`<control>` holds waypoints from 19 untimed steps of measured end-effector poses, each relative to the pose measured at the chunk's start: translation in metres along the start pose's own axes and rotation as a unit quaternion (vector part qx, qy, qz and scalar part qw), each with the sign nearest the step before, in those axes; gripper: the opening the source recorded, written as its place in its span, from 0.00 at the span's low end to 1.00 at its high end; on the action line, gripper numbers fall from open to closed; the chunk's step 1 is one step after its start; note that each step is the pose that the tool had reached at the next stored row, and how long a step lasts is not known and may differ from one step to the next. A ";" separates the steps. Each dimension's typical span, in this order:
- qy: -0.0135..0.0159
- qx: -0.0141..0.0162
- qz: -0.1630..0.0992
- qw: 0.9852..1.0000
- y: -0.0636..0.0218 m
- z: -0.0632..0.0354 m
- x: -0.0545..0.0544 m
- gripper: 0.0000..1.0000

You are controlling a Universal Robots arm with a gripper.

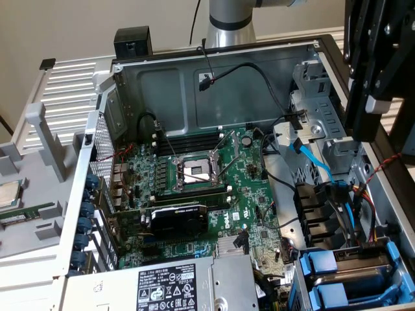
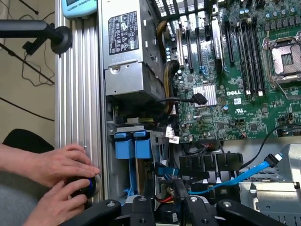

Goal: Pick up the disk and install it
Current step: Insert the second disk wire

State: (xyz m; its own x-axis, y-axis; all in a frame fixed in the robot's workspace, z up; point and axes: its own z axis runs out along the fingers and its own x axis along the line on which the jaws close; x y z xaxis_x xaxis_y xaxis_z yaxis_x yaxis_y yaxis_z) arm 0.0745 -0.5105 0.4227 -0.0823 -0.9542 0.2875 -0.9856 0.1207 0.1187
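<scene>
My black gripper (image 1: 382, 126) hangs high over the right side of the open computer case (image 1: 194, 65). In the wrist view the gripper (image 2: 164, 188) has its fingers a little apart, with only cables showing in the gap, so it is open and holds nothing. Below it, two blue carrier frames (image 2: 134, 147) sit side by side in the drive bay (image 1: 337, 278) at the case's near right corner. The disk's metal body is hidden, and I cannot tell whether it sits in a carrier.
A person's hands (image 2: 56, 172) rest on a dark blue knob (image 2: 87, 186) at the case's outer rail. The motherboard (image 1: 194, 175), the grey power-supply box (image 1: 162, 288), blue SATA cables (image 1: 314, 162) and loose black cables fill the case.
</scene>
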 end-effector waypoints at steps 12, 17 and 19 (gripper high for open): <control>0.071 0.006 0.011 0.997 0.0027 -0.0047 -0.024 0.31; 0.088 0.007 0.013 0.996 0.0044 -0.0063 -0.041 0.31; 0.091 0.008 0.014 0.996 0.0046 -0.0043 -0.044 0.31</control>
State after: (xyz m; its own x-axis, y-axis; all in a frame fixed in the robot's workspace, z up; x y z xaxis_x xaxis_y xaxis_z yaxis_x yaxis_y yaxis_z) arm 0.0742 -0.4664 0.4146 -0.0823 -0.8852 0.4578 -0.9856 0.1405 0.0945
